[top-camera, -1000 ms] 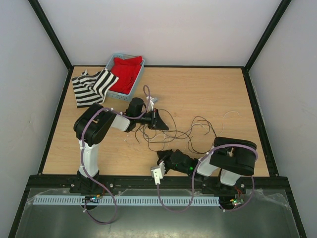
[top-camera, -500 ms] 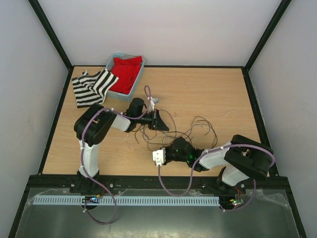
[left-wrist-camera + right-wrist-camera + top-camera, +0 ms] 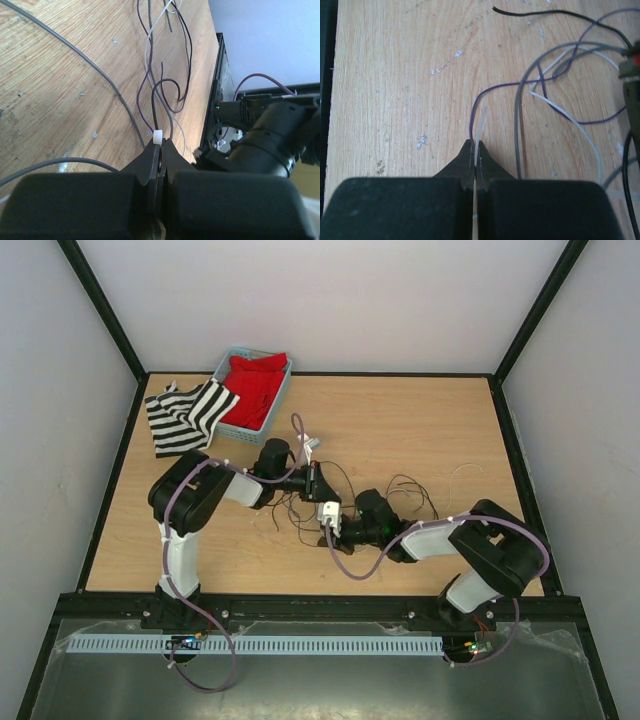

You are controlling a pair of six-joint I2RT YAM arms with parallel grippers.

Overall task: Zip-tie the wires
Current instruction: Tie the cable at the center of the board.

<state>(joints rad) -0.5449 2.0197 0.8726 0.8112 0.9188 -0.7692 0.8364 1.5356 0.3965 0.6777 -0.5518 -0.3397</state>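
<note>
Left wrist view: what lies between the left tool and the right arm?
Thin wires, one pale, lying on the bare wood of the table, as the left wrist view shows.

Your black left claw (image 3: 159,146) and black right claw (image 3: 475,148) are both pinched closed, arms stretched low, tips near each other.

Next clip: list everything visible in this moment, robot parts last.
thin flexible wires: several; dark, grey, purple, pale; looping mid-table
small white plastic piece: one; white; at the left pincer's tip, possibly the zip tie
blue plastic basket: one; blue; far left of table
red cloth: one; red; inside the basket
black-and-white striped cloth: one; left of the basket
wooden table: one; light brown
left pincer: black; shut on the small white piece
right pincer: black; shut on a pale strand
robot arms: two; black and white
</note>
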